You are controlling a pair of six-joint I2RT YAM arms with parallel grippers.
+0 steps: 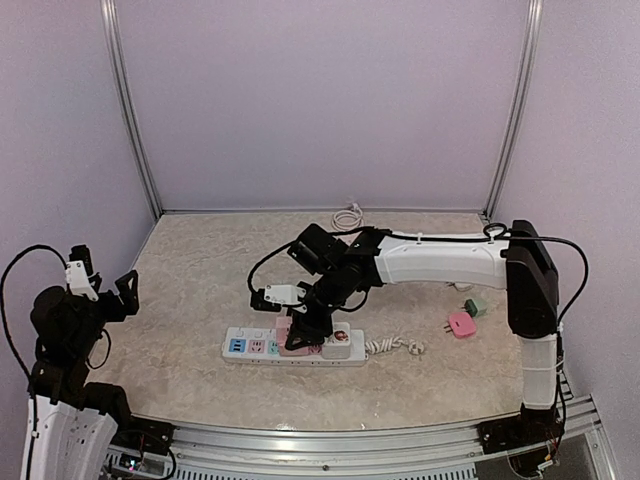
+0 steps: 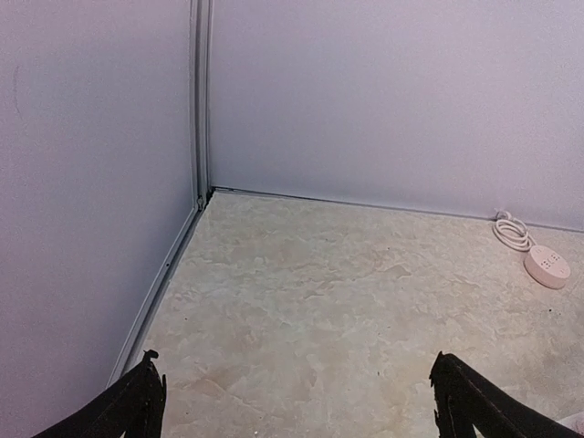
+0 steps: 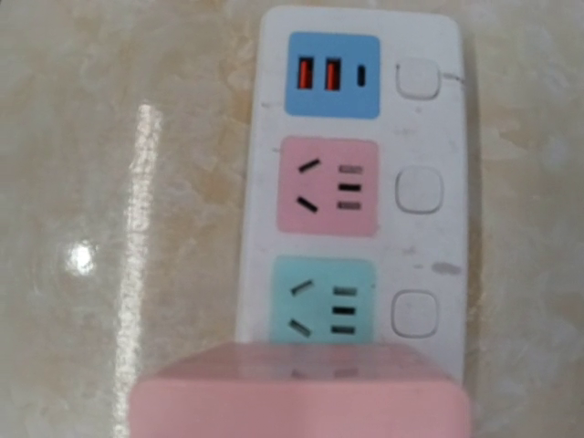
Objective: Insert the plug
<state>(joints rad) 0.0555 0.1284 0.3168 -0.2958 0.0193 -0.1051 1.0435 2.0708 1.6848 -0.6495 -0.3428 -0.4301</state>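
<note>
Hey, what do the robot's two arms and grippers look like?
Both arms have black joints and white shells. The right arm has a long white forearm cover and a black cable looping off it. The left arm has a white base shell and a black cable loop. The left gripper has black fingers.

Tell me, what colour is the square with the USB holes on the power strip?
The USB square is blue; the right wrist view shows it best.
</note>
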